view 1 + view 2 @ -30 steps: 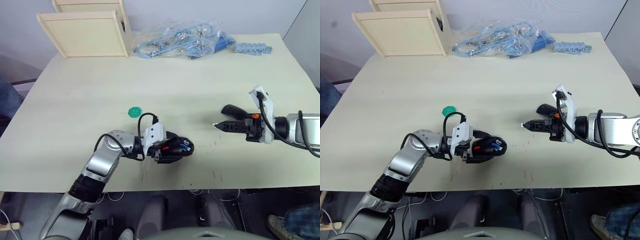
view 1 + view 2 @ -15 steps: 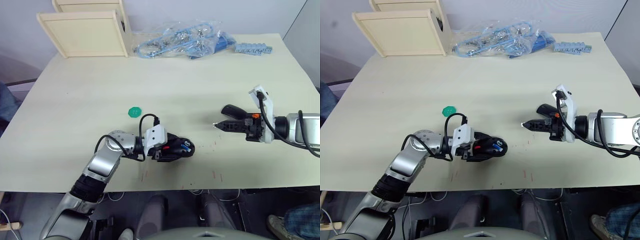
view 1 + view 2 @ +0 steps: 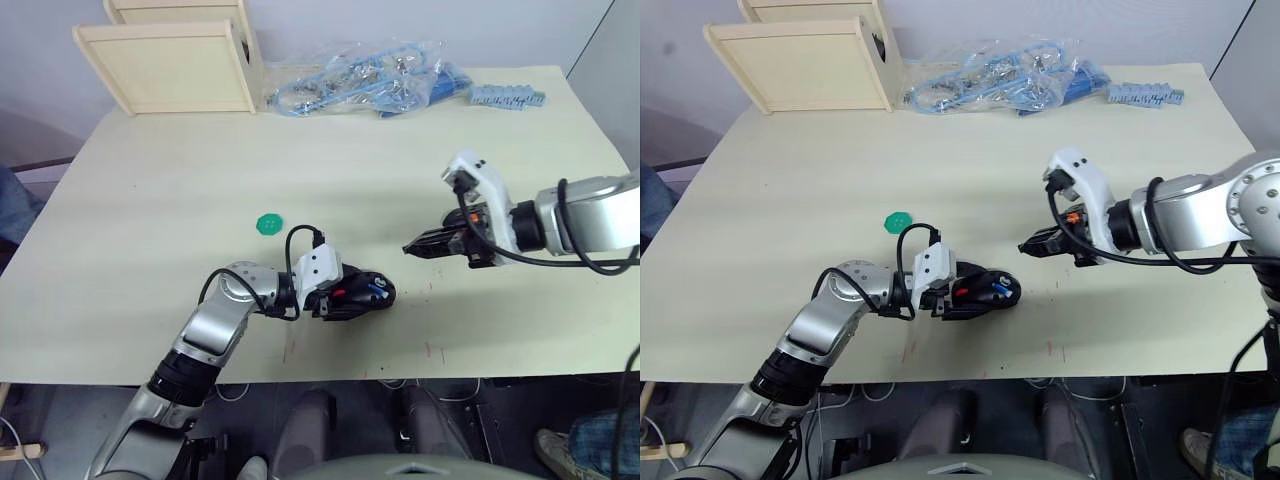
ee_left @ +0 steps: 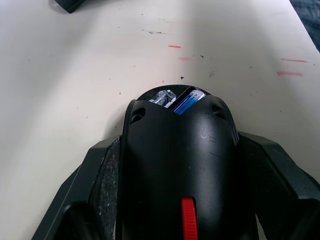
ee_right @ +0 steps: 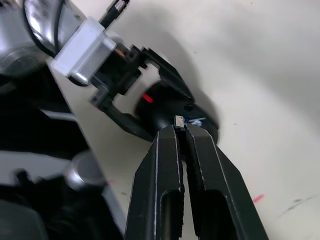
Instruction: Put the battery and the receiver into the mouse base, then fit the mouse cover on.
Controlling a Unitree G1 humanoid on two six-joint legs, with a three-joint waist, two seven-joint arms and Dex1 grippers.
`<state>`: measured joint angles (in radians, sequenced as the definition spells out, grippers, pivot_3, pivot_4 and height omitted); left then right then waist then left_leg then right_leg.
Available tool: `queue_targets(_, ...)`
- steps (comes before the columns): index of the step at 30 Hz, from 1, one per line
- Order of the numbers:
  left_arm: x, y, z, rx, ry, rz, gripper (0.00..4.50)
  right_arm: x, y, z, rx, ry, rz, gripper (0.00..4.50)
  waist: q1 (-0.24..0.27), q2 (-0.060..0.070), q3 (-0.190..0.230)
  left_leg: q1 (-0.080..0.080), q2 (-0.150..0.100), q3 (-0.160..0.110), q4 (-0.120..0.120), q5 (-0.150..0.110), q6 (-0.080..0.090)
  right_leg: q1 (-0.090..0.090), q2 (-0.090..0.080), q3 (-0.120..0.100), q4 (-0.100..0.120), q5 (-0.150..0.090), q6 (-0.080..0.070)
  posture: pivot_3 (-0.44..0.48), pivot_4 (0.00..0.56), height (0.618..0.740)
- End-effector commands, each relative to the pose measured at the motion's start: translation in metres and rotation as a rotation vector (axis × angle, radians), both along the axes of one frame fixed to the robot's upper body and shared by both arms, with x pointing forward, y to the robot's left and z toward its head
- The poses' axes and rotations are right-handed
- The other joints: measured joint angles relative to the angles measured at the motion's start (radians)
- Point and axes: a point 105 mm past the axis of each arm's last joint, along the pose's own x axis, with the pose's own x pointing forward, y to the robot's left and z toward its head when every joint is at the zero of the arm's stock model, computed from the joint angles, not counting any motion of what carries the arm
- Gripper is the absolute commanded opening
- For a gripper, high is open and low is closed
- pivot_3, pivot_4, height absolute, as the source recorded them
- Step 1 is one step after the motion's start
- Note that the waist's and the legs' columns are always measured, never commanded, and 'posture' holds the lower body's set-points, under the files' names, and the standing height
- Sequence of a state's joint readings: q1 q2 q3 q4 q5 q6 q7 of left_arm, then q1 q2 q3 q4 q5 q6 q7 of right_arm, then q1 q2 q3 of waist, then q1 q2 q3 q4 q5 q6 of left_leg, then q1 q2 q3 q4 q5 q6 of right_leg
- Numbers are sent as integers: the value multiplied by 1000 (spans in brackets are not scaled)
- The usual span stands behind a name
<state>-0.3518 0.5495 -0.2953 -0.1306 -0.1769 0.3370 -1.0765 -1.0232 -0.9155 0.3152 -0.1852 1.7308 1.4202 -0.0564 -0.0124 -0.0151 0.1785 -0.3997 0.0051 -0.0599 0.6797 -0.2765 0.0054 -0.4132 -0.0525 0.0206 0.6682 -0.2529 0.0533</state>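
Note:
The black mouse base (image 3: 352, 296) lies on the table near the front edge, with my left gripper (image 3: 345, 298) shut on its sides. The left wrist view shows a finger (image 4: 97, 192) on each flank of the mouse base (image 4: 175, 150). The blue battery (image 4: 186, 101) sits in the hollow at its far end, also seen from the head (image 3: 378, 290). My right gripper (image 3: 410, 249) hovers just right of and beyond the base, apart from it. It is shut on the small receiver (image 5: 178, 120), pinched at its tips. The mouse cover is hidden.
A green round token (image 3: 269, 224) lies left of centre. Two pale wooden boxes (image 3: 170, 65) stand at the back left. A clear bag of blue parts (image 3: 360, 78) and a blue-grey strip (image 3: 508, 97) lie along the back edge.
My right gripper has swung left towards the mouse base, still pinching the receiver, and its arm now covers the spot where the black cover lay. The left gripper and base shifted slightly right.

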Motion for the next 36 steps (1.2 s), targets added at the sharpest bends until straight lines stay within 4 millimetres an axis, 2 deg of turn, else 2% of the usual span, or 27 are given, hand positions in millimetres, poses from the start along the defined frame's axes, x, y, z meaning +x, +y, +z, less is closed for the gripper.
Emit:
queue_targets(1, 0, -6, 8, -9, -38, -18, 2916, 1, 3, 5, -104, -63, 50, 0, 1, 0, 0, 0, 0, 0, 0, 0, 0, 0, 0, 0, 0, 0, 0, 0, 150, 740)
queue_targets(7, -1, -10, 8, -25, -36, -18, 2916, 5, 26, 2, -280, -43, 146, 0, -5, 2, 1, -1, 0, -1, -1, 0, 0, 0, 0, -2, -1, 0, 0, 0, 150, 740)
queue_targets(13, 1, -11, 8, -29, -35, -18, 2916, 14, 37, -10, -346, 31, 147, 0, -2, 3, 1, -1, 0, -1, -2, 0, 0, -1, 0, -3, -1, 1, -2, 0, 150, 740)
queue_targets(18, 2, -12, 8, -26, -39, -13, 2916, 10, 39, -26, -490, 16, 202, 0, -2, 3, 1, -1, -1, -2, -2, 0, 0, -2, 0, -3, -1, 1, -2, 0, 150, 740)
queue_targets(36, 1, -10, 3, 17, -30, -10, 2916, 21, 47, -44, -483, 75, 163, 0, -5, 3, 1, 0, -1, -2, -3, 0, 0, -2, 0, -3, 1, 1, -2, 0, 150, 740)
